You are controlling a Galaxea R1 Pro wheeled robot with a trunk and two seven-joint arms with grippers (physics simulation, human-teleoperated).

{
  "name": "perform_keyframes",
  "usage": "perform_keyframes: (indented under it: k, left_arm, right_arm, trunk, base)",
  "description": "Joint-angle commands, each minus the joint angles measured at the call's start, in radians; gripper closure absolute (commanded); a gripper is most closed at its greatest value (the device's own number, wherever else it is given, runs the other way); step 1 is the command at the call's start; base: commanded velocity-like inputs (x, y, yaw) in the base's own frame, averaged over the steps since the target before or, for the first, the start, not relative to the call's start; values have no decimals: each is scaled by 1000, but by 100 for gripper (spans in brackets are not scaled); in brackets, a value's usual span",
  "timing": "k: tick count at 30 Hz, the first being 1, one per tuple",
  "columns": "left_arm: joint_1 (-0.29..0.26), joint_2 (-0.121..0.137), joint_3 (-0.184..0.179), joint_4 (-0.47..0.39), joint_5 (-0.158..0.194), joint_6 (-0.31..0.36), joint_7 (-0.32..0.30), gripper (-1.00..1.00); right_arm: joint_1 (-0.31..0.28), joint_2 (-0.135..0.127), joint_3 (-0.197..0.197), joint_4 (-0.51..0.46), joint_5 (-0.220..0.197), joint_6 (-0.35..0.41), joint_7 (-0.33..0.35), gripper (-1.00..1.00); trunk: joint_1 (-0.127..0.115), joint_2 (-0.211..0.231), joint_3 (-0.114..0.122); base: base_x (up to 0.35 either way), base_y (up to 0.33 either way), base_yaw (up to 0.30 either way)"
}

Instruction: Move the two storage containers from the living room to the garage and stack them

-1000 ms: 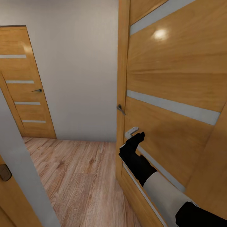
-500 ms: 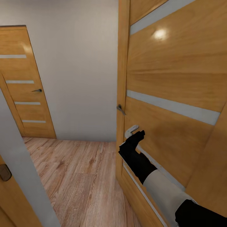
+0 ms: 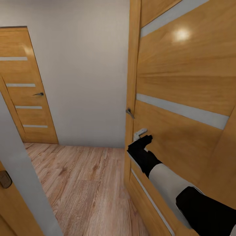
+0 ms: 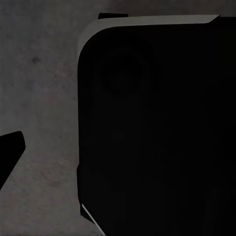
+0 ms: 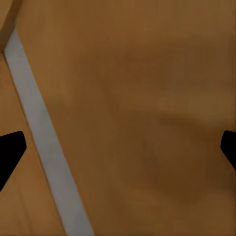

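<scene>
The two storage containers are out of view. My right gripper is stretched forward against a honey-wood door with frosted strips, just below its handle. In the right wrist view the right gripper is open, its black fingertips far apart in front of the door panel, with nothing between them. The left wrist view looks down on dark grey concrete floor and a black part of my body; one left fingertip sits far out at the edge.
Beyond the half-open door lies a light wood-plank floor and a white-grey wall. A second, shut wooden door stands at the far left. A grey wall edge rises close at my left.
The door's free edge and handle have swung a little to the right, and my right arm has followed it, still against the panel.
</scene>
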Motion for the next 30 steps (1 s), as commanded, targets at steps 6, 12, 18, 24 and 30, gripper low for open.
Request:
perform_keyframes:
  k: [6, 12, 18, 24, 30]
  left_arm:
    - [0, 0, 0, 0, 3, -2, 1, -100]
    - [0, 0, 0, -1, 3, -2, 1, -100]
    - [0, 0, 0, 0, 3, -2, 1, -100]
    - [0, 0, 0, 0, 3, -2, 1, -100]
    - [0, 0, 0, 0, 3, -2, 1, -100]
  right_arm:
    - [-40, 0, 4, 35, 2, 8, -7, -100]
    - [-72, -20, 4, 68, -42, 6, -8, -100]
    - [-74, -16, 4, 64, -52, 6, -13, -100]
    - [-73, -4, 3, 28, -49, 7, -21, -100]
    - [-69, 0, 2, -90, -51, 41, -53, -100]
  trunk:
    - [0, -1, -1]
    - [0, -1, -1]
    - [0, -1, -1]
    - [0, -1, -1]
    - [0, -1, -1]
  base:
    - [0, 0, 0]
    - [0, 0, 0]
    - [0, 0, 0]
    - [0, 0, 0]
    - [0, 0, 0]
